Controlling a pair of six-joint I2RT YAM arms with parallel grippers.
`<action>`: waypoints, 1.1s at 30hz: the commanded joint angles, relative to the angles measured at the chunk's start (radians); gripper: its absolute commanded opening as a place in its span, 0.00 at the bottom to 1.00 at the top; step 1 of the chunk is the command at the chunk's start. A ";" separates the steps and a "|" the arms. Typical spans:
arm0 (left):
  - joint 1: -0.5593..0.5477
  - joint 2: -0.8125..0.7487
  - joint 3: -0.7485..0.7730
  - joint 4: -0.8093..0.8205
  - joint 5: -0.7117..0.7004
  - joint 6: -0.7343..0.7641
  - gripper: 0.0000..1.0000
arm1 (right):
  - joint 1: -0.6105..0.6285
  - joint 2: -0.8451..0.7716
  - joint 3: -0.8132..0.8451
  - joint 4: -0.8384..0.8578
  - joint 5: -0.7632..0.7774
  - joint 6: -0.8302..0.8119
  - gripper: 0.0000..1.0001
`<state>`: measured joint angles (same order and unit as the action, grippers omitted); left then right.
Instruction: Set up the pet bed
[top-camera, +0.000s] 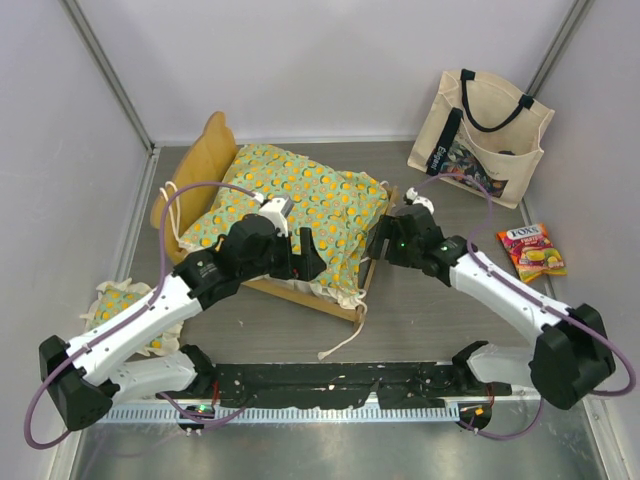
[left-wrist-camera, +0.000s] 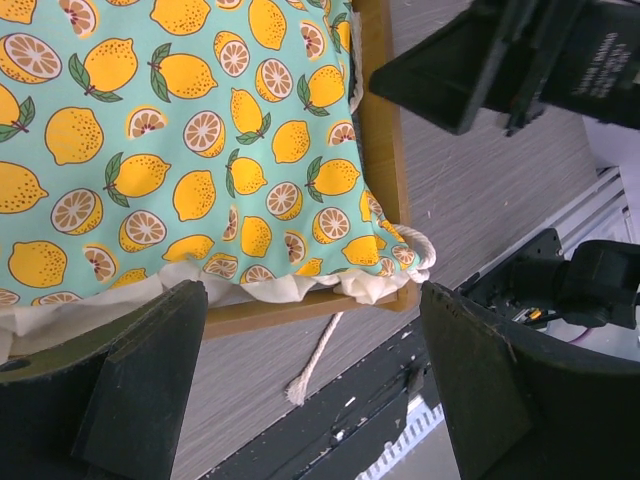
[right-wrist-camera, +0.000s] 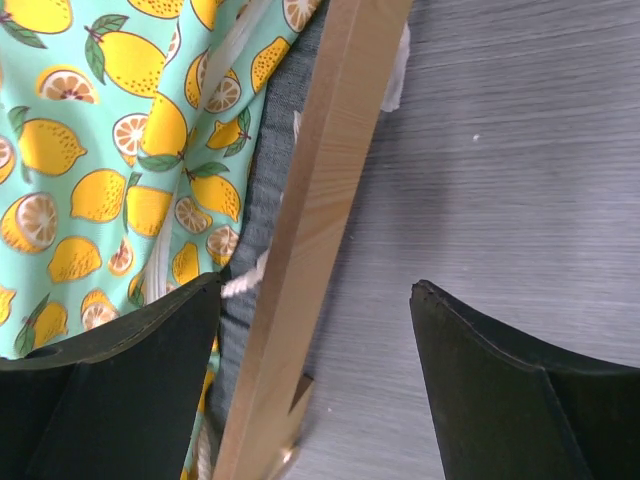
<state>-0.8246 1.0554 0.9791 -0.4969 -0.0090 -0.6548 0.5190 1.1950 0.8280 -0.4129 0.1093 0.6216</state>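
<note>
The pet bed's light-wood frame (top-camera: 205, 160) lies on the table with its curved headboard at the left. The green lemon-print mattress cushion (top-camera: 300, 205) lies on it, cream ruffle over the near rail. My left gripper (top-camera: 305, 262) is open and empty above the bed's near rail (left-wrist-camera: 290, 310) and the cushion's edge (left-wrist-camera: 180, 150). My right gripper (top-camera: 383, 240) is open at the bed's right end. Its jaws straddle the wooden end rail (right-wrist-camera: 320, 220) without gripping it. The grey base (right-wrist-camera: 265, 210) shows between rail and cushion (right-wrist-camera: 100, 150).
A cream tie rope (top-camera: 345, 335) trails from the bed's near corner onto the table, and it shows in the left wrist view (left-wrist-camera: 315, 355). A small matching pillow (top-camera: 125, 305) lies at the left. A cream tote bag (top-camera: 480, 135) stands back right. A candy packet (top-camera: 533, 250) lies at the right.
</note>
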 joint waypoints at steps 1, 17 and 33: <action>0.001 -0.003 -0.005 0.054 -0.017 -0.042 0.91 | 0.050 0.106 0.058 0.096 0.062 0.086 0.79; -0.002 0.055 0.016 0.106 0.167 0.033 0.81 | 0.065 0.310 0.190 0.069 0.285 -0.330 0.01; -0.255 0.302 0.243 0.116 -0.069 0.230 0.81 | -0.049 0.094 0.241 -0.127 0.299 -0.116 0.80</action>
<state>-1.0252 1.3071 1.1439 -0.4286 0.0067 -0.5369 0.5224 1.4536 1.0828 -0.5053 0.3634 0.4057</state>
